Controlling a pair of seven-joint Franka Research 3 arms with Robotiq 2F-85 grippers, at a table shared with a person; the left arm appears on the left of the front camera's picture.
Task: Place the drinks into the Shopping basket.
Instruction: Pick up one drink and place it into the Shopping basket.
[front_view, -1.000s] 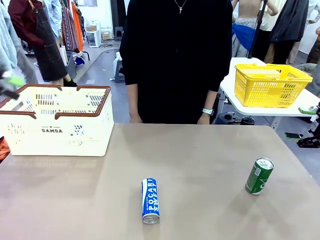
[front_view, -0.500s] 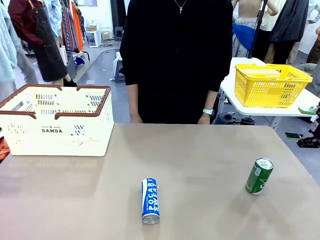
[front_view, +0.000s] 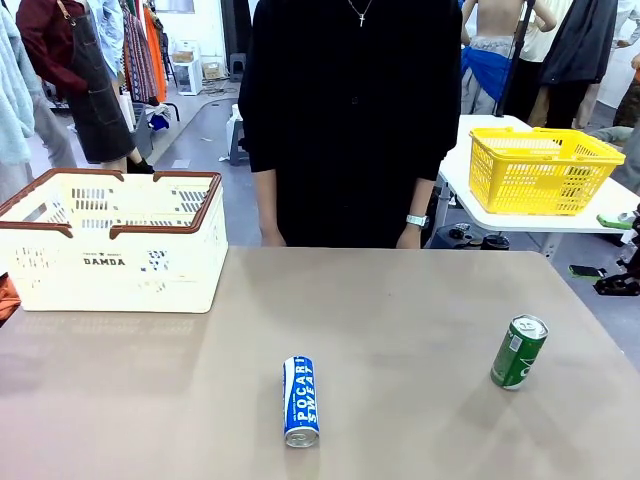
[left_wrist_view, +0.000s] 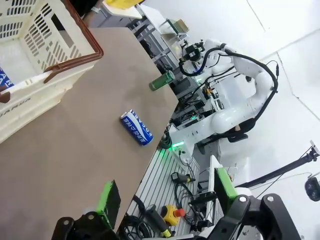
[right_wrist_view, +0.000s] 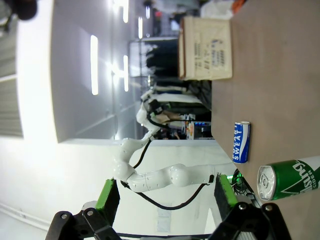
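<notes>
Blue can (front_view: 300, 401), green can (front_view: 519, 352) wait near the desk's (front_view: 400, 300) front and right edges, apparently staged for my gaping left claw (left_wrist_view: 167, 195), right claw (right_wrist_view: 165, 195).

We identify the right arm (left_wrist_view: 256, 76) and left arm (right_wrist_view: 150, 177) as white rounded links trailing black cables (right_wrist_view: 170, 206). The left gripper (left_wrist_view: 167, 195) and right gripper (right_wrist_view: 165, 197) have black bodies and green pads (left_wrist_view: 111, 200). The person (front_view: 350, 200) wears a black top (front_view: 350, 100), a pendant (front_view: 360, 14) and a silver wristwatch (front_view: 416, 221).
</notes>
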